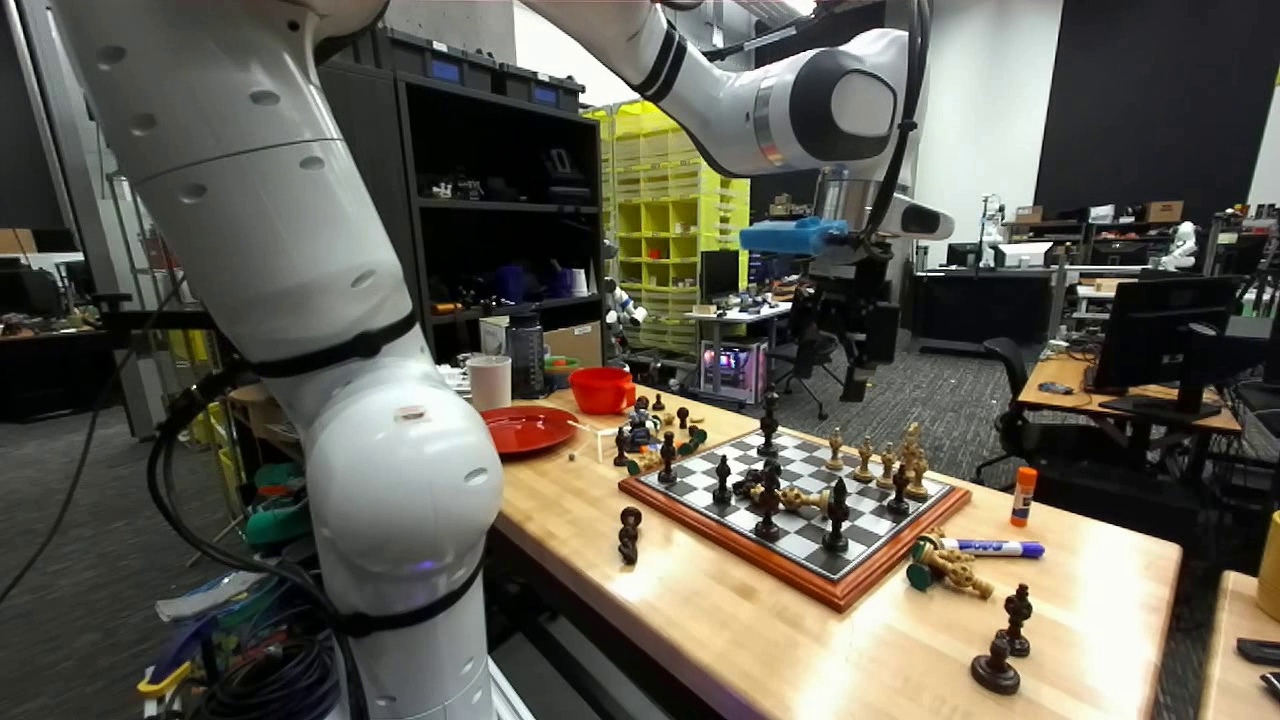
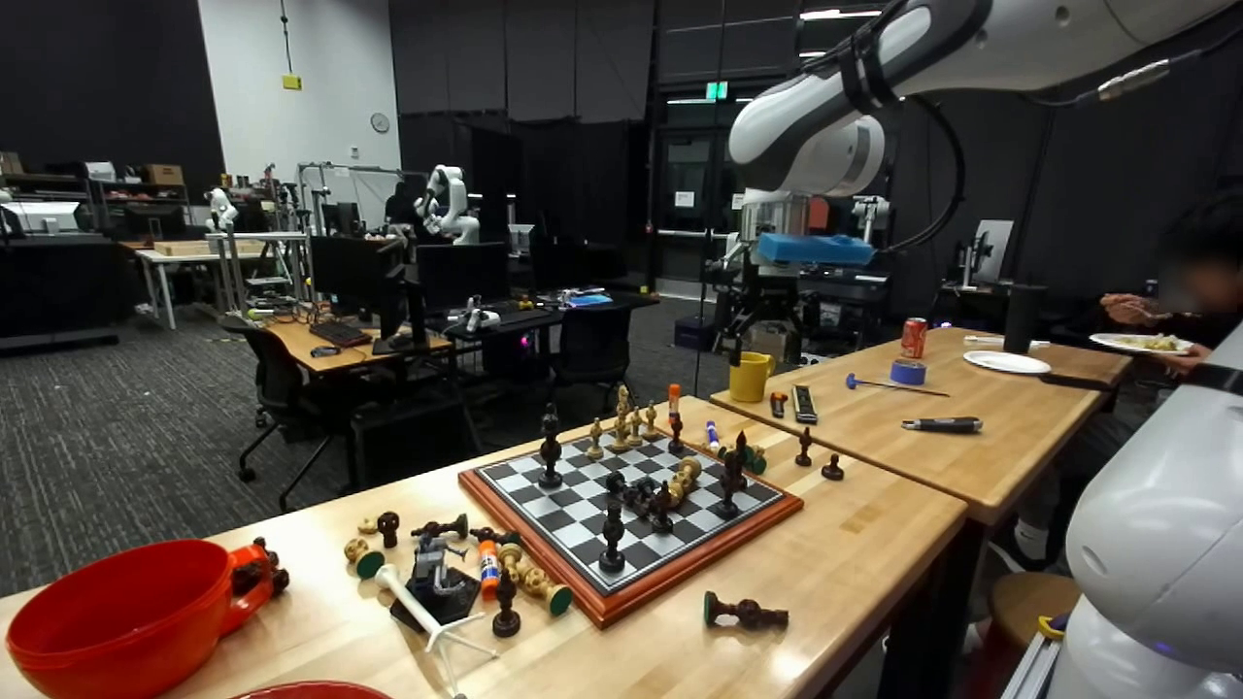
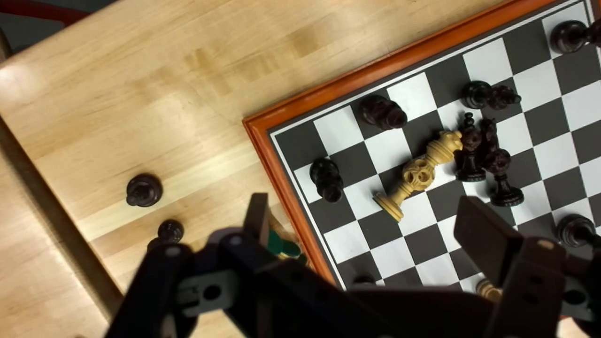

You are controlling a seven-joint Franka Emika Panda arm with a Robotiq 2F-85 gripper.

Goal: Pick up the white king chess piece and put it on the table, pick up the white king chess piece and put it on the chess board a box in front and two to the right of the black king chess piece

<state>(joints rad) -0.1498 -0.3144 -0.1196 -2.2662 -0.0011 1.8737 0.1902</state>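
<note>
The chess board (image 1: 740,546) lies on the table (image 1: 690,640). A large light-wood piece (image 3: 419,174), likely the white king, lies on its side mid-board; it also shows in both exterior views (image 1: 803,500) (image 2: 683,479). Dark fallen pieces (image 3: 469,148) touch or nearly touch its head. A tall dark piece (image 1: 769,425) (image 2: 551,451) stands upright on the board; I cannot tell for certain which dark piece is the black king. My gripper (image 3: 368,220) is open and empty, high above the board, in both exterior views (image 1: 850,360) (image 2: 762,335).
Several light pieces (image 1: 864,462) stand at one board edge. Fallen light pieces (image 1: 945,568), a marker (image 1: 995,548) and a glue stick (image 1: 1023,497) lie or stand beside it. A red bowl (image 2: 121,612), red plate (image 1: 525,430) and loose dark piece (image 2: 746,612) are around the board.
</note>
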